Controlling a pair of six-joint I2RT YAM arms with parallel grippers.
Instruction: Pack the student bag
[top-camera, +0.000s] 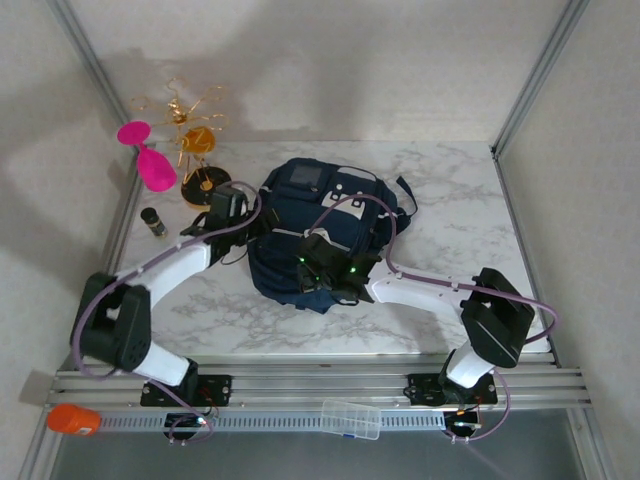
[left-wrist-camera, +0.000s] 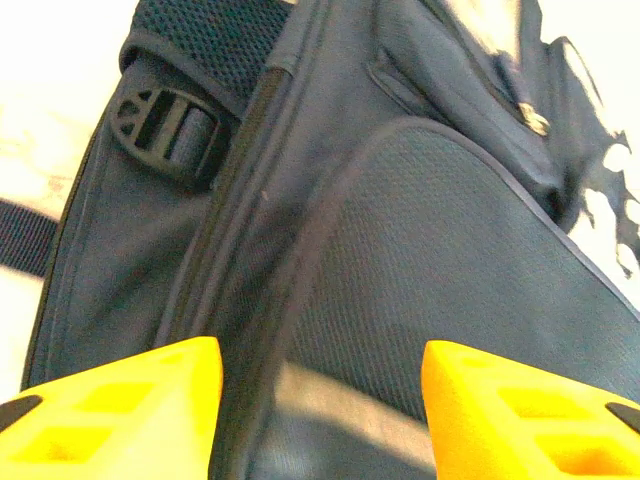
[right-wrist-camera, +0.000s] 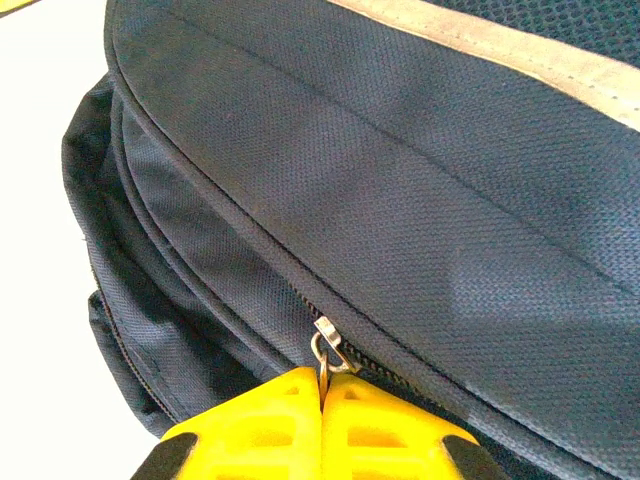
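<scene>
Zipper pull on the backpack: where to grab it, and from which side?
Pinch the zipper pull itself, the small metal piece at the slider, not the cloth around it. It sticks out of the seam on the near side of the backpack, toward the right arm, so come from there with a finger flat on each face. The right gripper sits just so, apparently shut on it.

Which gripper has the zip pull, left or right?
The right gripper: its jaws are pressed together on the metal zip pull of the bag. The left gripper stands open over the bag's side.
</scene>
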